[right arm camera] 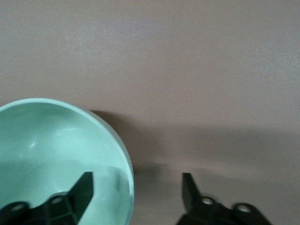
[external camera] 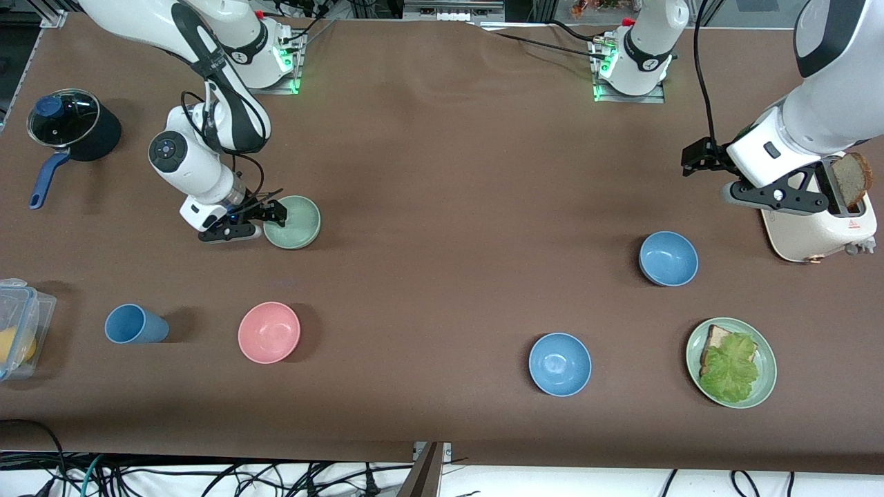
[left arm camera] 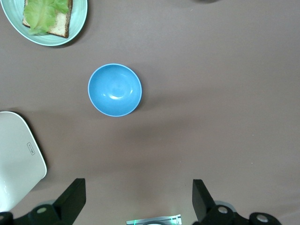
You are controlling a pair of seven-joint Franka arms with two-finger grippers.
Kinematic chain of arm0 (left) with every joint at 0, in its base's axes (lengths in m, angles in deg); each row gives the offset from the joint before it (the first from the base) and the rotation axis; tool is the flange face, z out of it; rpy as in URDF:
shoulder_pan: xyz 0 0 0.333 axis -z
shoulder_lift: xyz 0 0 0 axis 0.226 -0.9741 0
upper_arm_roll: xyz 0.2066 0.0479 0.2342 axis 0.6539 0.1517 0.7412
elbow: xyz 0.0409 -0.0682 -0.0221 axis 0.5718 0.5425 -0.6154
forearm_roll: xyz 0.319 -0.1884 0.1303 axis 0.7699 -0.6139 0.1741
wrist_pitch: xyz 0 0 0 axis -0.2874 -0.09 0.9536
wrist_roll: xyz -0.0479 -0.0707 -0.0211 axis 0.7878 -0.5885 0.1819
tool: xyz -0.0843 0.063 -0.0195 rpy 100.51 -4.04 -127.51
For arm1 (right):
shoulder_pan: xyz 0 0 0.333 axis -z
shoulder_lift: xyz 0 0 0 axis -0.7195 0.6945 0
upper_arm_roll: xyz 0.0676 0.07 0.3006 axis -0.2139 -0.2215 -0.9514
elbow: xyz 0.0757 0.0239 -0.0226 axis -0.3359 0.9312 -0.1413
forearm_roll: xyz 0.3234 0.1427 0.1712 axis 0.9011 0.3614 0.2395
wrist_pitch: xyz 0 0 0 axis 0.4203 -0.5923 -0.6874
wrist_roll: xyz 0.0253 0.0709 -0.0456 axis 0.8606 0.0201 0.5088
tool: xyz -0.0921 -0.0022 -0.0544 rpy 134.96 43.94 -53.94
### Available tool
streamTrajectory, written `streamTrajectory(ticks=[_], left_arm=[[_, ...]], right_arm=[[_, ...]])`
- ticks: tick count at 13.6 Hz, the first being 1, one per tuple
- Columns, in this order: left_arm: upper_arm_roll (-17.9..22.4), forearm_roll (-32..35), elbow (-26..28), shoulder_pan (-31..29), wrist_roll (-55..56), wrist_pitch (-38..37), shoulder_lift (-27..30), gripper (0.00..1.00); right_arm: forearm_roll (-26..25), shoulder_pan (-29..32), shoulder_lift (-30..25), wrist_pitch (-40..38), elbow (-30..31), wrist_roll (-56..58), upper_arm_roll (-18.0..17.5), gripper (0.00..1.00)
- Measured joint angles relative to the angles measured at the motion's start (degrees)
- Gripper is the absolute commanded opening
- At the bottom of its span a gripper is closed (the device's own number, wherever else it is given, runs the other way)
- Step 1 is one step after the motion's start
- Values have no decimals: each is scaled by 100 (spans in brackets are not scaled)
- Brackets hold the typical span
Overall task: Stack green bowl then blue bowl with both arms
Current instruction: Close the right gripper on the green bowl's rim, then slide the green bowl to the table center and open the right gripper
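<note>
Front view: the right gripper (external camera: 266, 217) is set at the rim of the upright green bowl (external camera: 293, 221), toward the right arm's end of the table; the blue bowl (external camera: 668, 258) stands near the toaster (external camera: 818, 224), below the raised left gripper (external camera: 697, 160).

Left wrist view: the left gripper's fingers (left arm camera: 72, 199) are spread wide and empty above the table.

Right wrist view: one spread finger (right arm camera: 83, 188) is shown inside the green bowl's rim (right arm camera: 126, 164), the other outside.

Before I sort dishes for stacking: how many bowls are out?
4: green bowl at the right gripper, pink bowl, blue bowl, glossier blue bowl nearest the front camera.

No readable text, brand or number anywhere. Only sign: small red warning triangle on white boxy toaster (external camera: 819, 231), its content illegible.
</note>
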Motion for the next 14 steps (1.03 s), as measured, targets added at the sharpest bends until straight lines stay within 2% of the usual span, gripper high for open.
streamTrajectory(ticks=[5, 8, 11, 13, 14], left_arm=[[54, 0, -20, -284, 11, -126, 16, 100], [67, 0, -232, -525, 9, -219, 63, 100], [-50, 0, -390, -473, 16, -179, 52, 100], [-249, 66, -389, -339, 162, -33, -59, 100], [-336, 96, -390, -287, 243, 18, -147, 100]], right_arm=[[0, -1, 0, 3, 0, -32, -171, 0], [2, 3, -77, 36, -57, -103, -339, 0], [4, -2, -132, 57, -300, -773, -921, 0], [5, -135, -100, -35, -692, -1553, -1448, 0], [5, -361, -27, -206, -994, -2022, -1586, 0]])
